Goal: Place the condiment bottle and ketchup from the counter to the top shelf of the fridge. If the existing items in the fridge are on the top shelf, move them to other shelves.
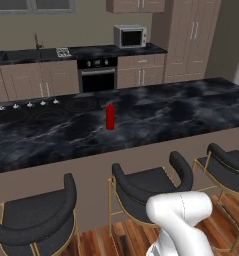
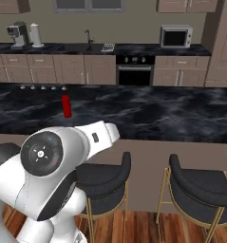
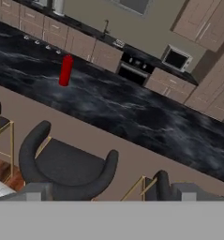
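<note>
dark stools (image 3: 66, 164) nearest, end effector (image 3: 106, 194) wide open, ketchup (image 3: 65, 71) upright far beyond on counter (image 3: 132, 117)

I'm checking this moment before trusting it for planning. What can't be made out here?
- Ketchup on the counter: too small in all three views to make out its nozzle or any label.
- Claw: in the hand view the picture's bottom edge cuts off all but its finger tips, which stand wide apart.
- Stool: legs cut off by the right base view's bottom edge.

One ketchup (image 1: 110, 117) bottle stands on one bench (image 1: 156, 115); three stools (image 1: 152, 190); one microwave (image 1: 130, 36); one oven (image 1: 97, 74).
</note>
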### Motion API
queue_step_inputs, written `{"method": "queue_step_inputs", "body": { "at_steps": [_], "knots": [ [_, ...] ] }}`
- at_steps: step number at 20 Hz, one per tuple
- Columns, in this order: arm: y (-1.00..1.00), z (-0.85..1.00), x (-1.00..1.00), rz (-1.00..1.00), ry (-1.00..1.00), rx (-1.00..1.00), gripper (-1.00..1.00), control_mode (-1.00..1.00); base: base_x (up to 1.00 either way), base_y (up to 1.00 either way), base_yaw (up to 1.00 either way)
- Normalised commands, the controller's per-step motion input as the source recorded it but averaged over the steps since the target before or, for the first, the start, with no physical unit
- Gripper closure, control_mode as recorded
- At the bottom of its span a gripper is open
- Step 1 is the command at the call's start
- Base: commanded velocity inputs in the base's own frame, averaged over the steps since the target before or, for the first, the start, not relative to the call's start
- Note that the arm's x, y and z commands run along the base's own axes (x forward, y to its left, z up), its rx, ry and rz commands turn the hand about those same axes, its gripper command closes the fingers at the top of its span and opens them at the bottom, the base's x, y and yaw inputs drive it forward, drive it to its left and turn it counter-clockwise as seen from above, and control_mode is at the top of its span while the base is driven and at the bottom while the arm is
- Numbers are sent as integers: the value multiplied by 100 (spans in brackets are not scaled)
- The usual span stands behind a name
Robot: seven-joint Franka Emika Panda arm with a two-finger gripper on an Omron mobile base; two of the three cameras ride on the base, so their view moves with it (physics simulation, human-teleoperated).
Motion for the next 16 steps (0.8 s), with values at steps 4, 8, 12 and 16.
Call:
{"method": "queue_step_inputs", "body": {
  "at_steps": [4, 8, 12, 16],
  "knots": [
    [12, 0, 100, 23, 38, 0, -100, -100, 0, 0, 0],
    [24, 0, 100, 33, 42, 0, -100, -100, 0, 0, 0],
    [81, -20, 86, 10, 27, -2, -100, -100, 0, 0, 0],
    [100, -52, 65, -3, 17, -1, -100, -100, 0, 0, 0]
  ]
}}
